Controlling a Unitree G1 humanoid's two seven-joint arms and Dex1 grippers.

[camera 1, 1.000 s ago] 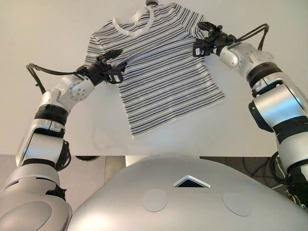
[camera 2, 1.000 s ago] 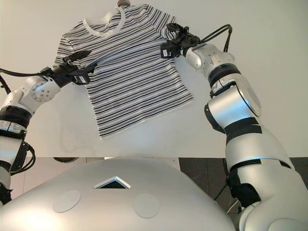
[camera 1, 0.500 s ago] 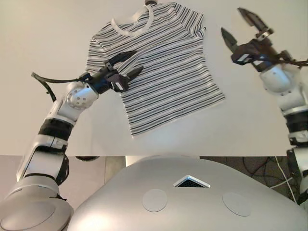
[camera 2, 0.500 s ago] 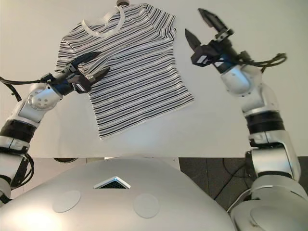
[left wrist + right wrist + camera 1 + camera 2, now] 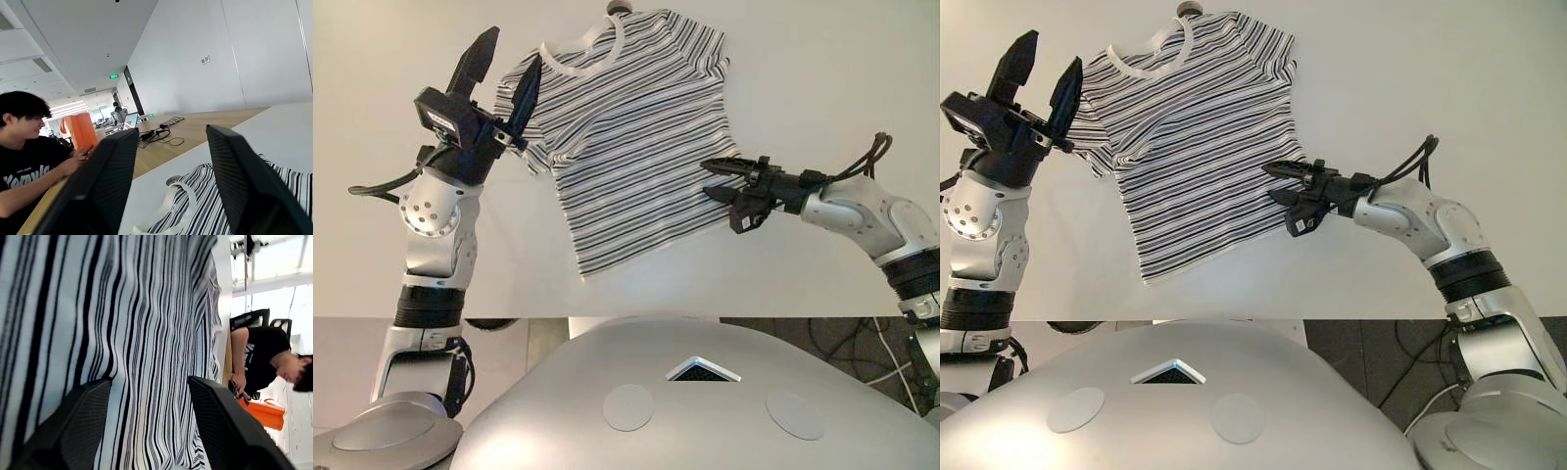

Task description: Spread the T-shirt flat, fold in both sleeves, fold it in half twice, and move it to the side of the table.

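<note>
While the left gripper [image 5: 514, 46] and right gripper [image 5: 707, 178] gape empty, a small round grey disc [image 5: 620, 5] sits at the black-and-white striped T-shirt [image 5: 626, 127] collar.

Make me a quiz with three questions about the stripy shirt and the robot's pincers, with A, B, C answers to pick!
1. Where is the right pincer?
A. at the collar
B. at the T-shirt's lower right side
C. at the left sleeve

2. What colours are the T-shirt's stripes?
A. red and yellow
B. black and white
C. green and orange

3. How is the left pincer?
A. shut on a sleeve
B. shut on the collar
C. open, holding nothing

Answers:
1 B, it sits low by that edge.
2 B, dark and white bands cover the shirt.
3 C, its fingers stand apart, high above the table.
</note>
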